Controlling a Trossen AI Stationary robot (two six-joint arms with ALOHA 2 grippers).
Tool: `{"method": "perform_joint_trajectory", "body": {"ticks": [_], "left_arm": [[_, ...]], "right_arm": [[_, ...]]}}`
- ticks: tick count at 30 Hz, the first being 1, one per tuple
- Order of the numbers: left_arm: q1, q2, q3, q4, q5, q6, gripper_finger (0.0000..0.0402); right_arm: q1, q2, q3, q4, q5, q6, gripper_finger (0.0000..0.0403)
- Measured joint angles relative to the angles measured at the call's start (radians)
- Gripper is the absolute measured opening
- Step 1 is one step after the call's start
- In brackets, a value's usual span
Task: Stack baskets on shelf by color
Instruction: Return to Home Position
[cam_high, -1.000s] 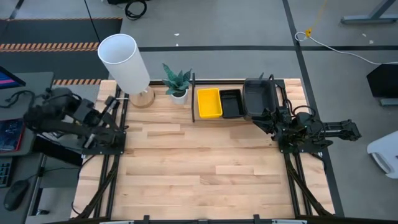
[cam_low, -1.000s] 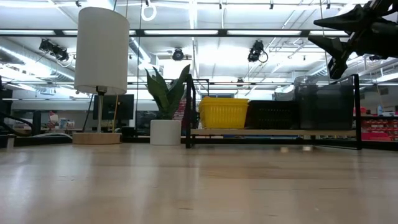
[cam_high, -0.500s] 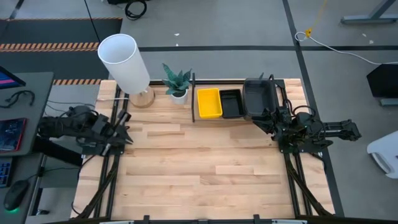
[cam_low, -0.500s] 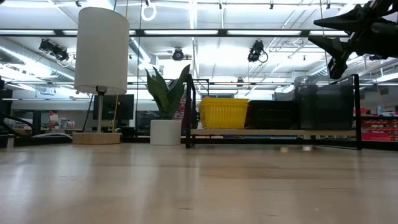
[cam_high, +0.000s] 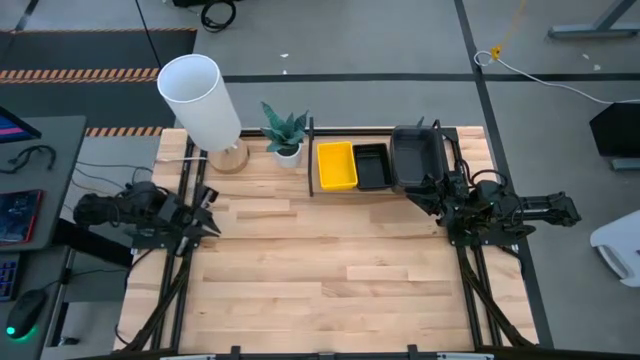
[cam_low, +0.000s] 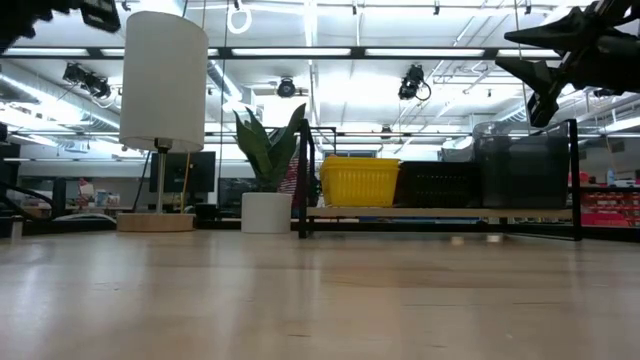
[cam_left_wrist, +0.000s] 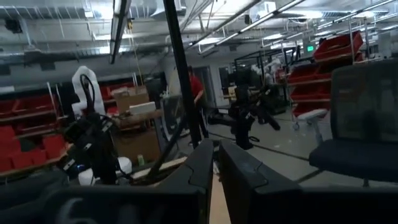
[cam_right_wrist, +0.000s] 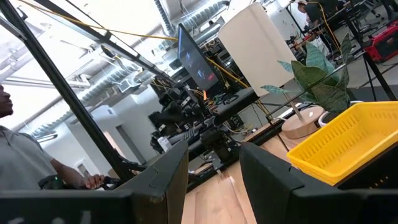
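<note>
All three stacks sit on the shelf (cam_high: 311, 160): yellow baskets (cam_high: 337, 166), black baskets (cam_high: 372, 167), grey baskets (cam_high: 415, 160), side by side. Left tool (cam_high: 205, 222) clenched, empty, at the table's (cam_high: 330, 270) left edge. Right tool (cam_high: 425, 190) released, empty, just beside the grey stack. Risk: on retreat it clips a shelf post or nudges that stack.

No readable text, labels or numbers
</note>
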Motion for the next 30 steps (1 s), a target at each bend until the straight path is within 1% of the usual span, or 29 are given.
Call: {"method": "perform_joint_trajectory", "body": {"ticks": [2, 6, 13, 15, 18, 20, 24, 30], "left_arm": [[0.0, -0.002, -0.03, 0.007, -0.001, 0.02, 0.0032], [0.0, -0.003, -0.092, 0.005, 0.0, -0.01, 0.0037], [0.0, -0.003, -0.198, -0.011, -0.002, -0.003, 0.0039], [-0.003, -0.002, -0.196, -0.025, -0.019, 0.001, 0.0036], [-0.003, -0.003, -0.196, -0.033, -0.068, 0.05, 0.003], [-0.003, -0.004, -0.195, -0.037, -0.082, 0.089, 0.0028], [-0.003, -0.004, -0.195, -0.04, -0.088, 0.105, 0.0032], [-0.003, 0.005, -0.198, -0.003, -0.088, 0.096, 0.004]], "right_arm": [[0.0, 0.0, 0.0, 0.0, 0.0, 0.0, 0.015], [0.0, 0.0, 0.0, 0.0, 0.0, 0.0, 0.015], [0.0, 0.0, 0.0, 0.0, 0.0, 0.0, 0.015], [0.0, 0.0, 0.0, 0.0, 0.0, 0.0, 0.015], [0.0, 0.0, 0.0, 0.0, 0.0, 0.0, 0.015], [0.0, 0.0, 0.0, 0.0, 0.0, 0.0, 0.015], [0.0, 0.0, 0.0, 0.0, 0.0, 0.0, 0.015], [0.0, 0.0, 0.0, 0.0, 0.0, 0.0, 0.015]]}}
